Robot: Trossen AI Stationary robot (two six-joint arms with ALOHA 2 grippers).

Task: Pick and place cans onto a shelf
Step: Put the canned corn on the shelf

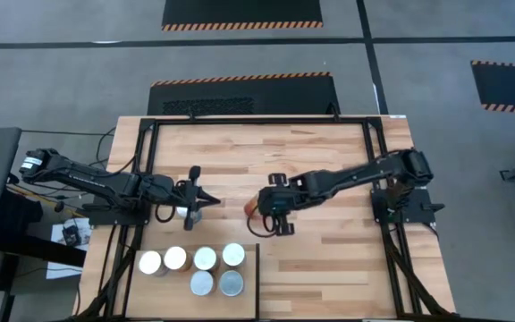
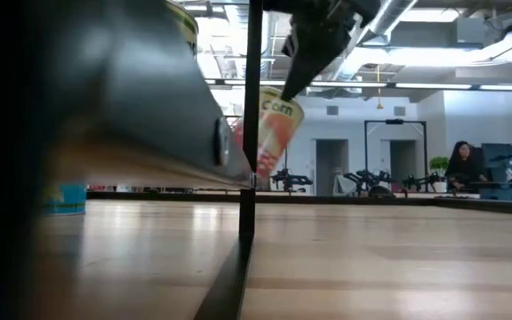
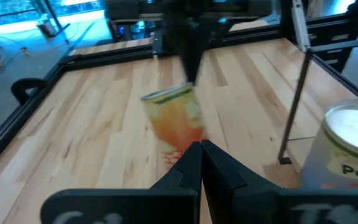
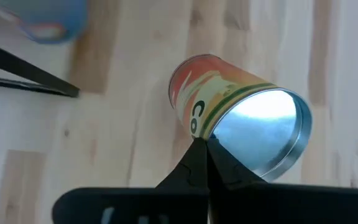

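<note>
My right gripper (image 1: 269,217) is over the middle of the table, shut on an orange-and-tan can (image 1: 252,208), which also shows in the low view (image 2: 275,132) and the left wrist view (image 3: 174,118). My left gripper (image 1: 197,199) is shut and empty (image 3: 201,152), to the left of that can. A bluish can with a white top (image 1: 183,213) stands upright on the tabletop close beside my left gripper (image 3: 347,152). Several cans (image 1: 204,259) stand upright on the pale plywood shelf (image 1: 161,295) at the near left. My right gripper pinches the can's top rim (image 4: 215,138) between its two fingers, at the edge of the silvery lid. The fingers come from above, slanting down. The can hangs tilted below them (image 2: 275,132), lifted clear of the table.
A black frame runs round the tabletop, with a thin upright post (image 2: 252,133) at the shelf's corner. The shelf's right edge (image 1: 257,286) lies near and left of my right gripper. Bare tabletop (image 1: 329,268) lies to the right.
</note>
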